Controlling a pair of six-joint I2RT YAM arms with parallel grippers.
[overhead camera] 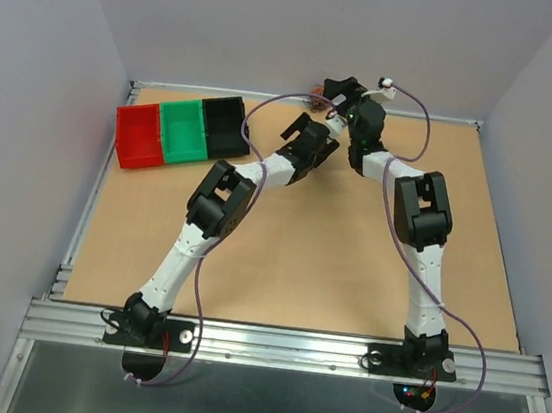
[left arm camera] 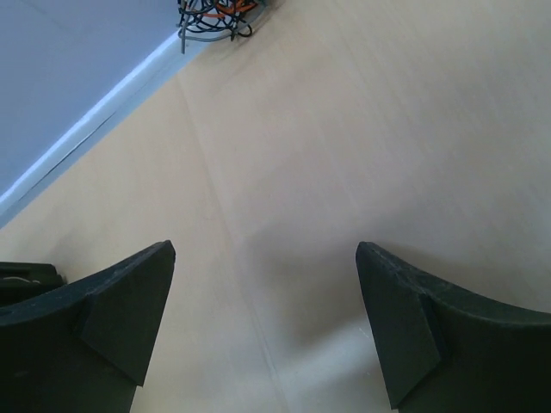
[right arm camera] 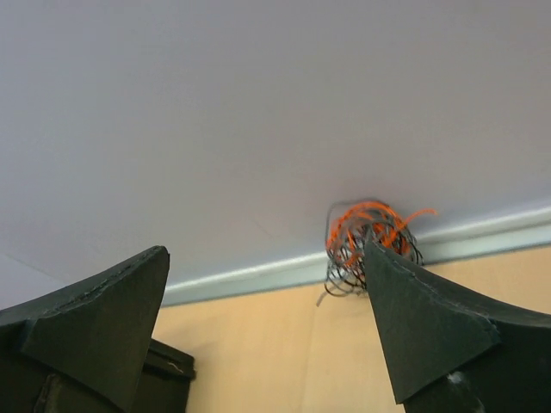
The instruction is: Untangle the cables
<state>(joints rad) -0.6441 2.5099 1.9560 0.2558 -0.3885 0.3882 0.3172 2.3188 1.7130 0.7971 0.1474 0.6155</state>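
Nearest the right wrist lens stand the two black fingers [right arm camera: 95,318] of my right gripper [right arm camera: 267,254], spread wide with nothing between them. Just past the tip of one finger sits the cables [right arm camera: 357,231] clump: orange, dark and greyish loops wound into one tight ball, partly hidden behind that finger. I cannot tell whether the finger touches it.

From the left wrist, my left gripper [left arm camera: 265,249] is likewise wide apart and empty, hovering over bare table [left arm camera: 344,155]. The same ball shows at the top edge of that view, well apart from the fingers. It lies at the far edge of the table, against the foot of the back wall [right arm camera: 258,103]. From above, both arms reach toward that far edge, and the ball is only a small brownish speck beside the right gripper.

My reading is that the untangling has not really begun. The ball is still one knot, no strand lies free, and neither hand holds anything, so I am at the stage of taking a grip.

Next I would shift the right gripper sideways until a loop sits squarely between its fingers, then close on it. The left would come forward to catch another loop. Pulling away from the wall seems wise, since the wires are thin and the corner is cramped.
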